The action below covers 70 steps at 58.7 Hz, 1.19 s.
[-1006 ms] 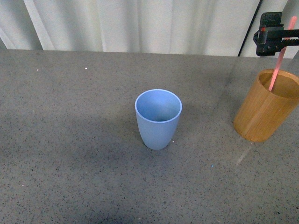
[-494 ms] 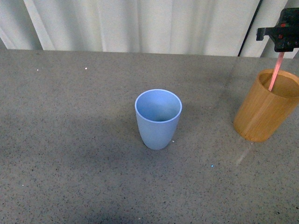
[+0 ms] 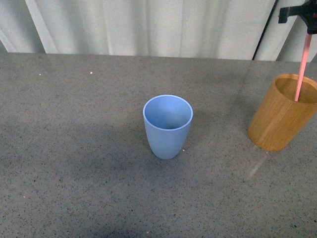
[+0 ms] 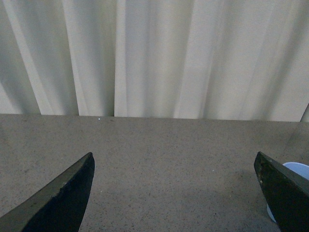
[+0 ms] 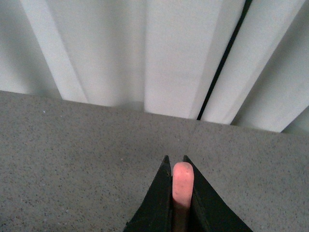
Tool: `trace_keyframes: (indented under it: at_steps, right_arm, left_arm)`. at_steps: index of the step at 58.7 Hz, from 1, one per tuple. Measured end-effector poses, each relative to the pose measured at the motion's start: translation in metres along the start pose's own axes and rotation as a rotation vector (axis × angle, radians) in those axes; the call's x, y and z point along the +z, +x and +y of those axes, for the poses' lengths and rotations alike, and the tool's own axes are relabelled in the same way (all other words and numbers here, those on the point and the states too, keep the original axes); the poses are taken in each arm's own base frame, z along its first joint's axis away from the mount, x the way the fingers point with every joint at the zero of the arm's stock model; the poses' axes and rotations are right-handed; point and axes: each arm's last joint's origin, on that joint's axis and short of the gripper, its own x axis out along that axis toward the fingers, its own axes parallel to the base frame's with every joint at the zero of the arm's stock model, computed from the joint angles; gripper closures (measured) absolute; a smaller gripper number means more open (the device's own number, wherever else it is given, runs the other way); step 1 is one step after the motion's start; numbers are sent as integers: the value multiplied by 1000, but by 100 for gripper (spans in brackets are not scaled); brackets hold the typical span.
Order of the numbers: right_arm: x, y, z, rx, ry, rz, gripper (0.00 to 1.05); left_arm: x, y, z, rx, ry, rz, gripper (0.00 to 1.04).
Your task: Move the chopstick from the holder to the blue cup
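Chopstick (image 3: pixel 302 68) hung nearly upright, pinched at its top by the right gripper (image 3: pixel 309 26), its lower end within the mouth of the holder (image 3: pixel 275 125). The blue cup (image 3: pixel 167 130) stood well apart. The left gripper (image 4: pixel 174 166) was spread wide, grasping nothing.

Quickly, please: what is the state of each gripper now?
Left gripper: open, holding nothing.
Right gripper: closed on the chopstick.
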Motion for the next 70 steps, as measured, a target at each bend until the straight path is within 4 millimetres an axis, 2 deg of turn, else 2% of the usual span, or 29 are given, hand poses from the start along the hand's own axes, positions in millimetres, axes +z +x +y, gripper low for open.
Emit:
trace_keyframes:
  at_steps: [13,22,35,43,53,61,70]
  right_arm:
    - [27,-10,15,13,-47,-99,103]
    - [57,-20,25,3,-70,-195,103]
    - [110,-45,42,30,-65,-356,103]
    - [131,-64,57,125,-10,-408,103]
    - [135,-77,77,277,107,-374,103]
    - [119,-78,92,352,179,-285,103]
    - [104,-78,99,388,185,-243,103]
  left_arm:
    - [0,0,0,0,0,0,7]
    - [0,0,0,0,0,0,7]
    - [0,0,0,0,0,0,7]
    - [0,0,0,0,0,0,7]
    - [0,0,0,0,0,0,7]
    - [0,0,0,0,0,0,7]
    - [0,0,0,0,0,0,7]
